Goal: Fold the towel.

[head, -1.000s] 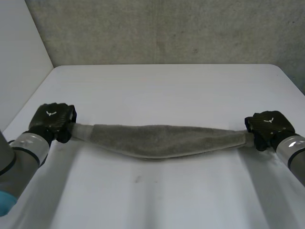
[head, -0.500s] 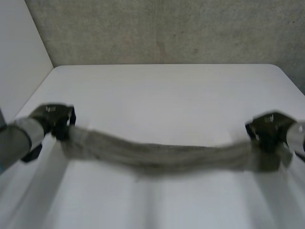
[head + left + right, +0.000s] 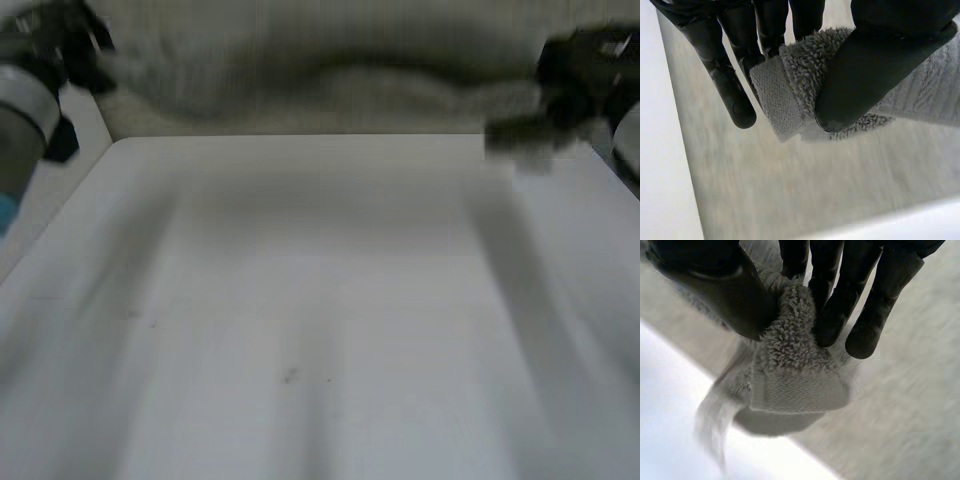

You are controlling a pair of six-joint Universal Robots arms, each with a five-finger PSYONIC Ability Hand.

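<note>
Holds a grey towel [image 3: 320,75] up in the air, high over the white table [image 3: 320,320] and clear of its surface, drawn out as a long bunched band from one hand to the other and arching upward in the middle. Pinches the towel's left end with the left hand [image 3: 70,45]: in the left wrist view, presses the thumb onto the fluffy pile and squeezes it against the curled fingers [image 3: 732,90], with the woven hem and a corner poking out just past the thumb tip. Clamps the right end in the same manner with the right hand [image 3: 585,65]: in the right wrist view, bunches the pile between the thumb and the curled fingers [image 3: 865,310], leaving the hemmed end drooping loose below the fingertips. Hangs blurred in the head view, especially at the loose flap under the right hand.
</note>
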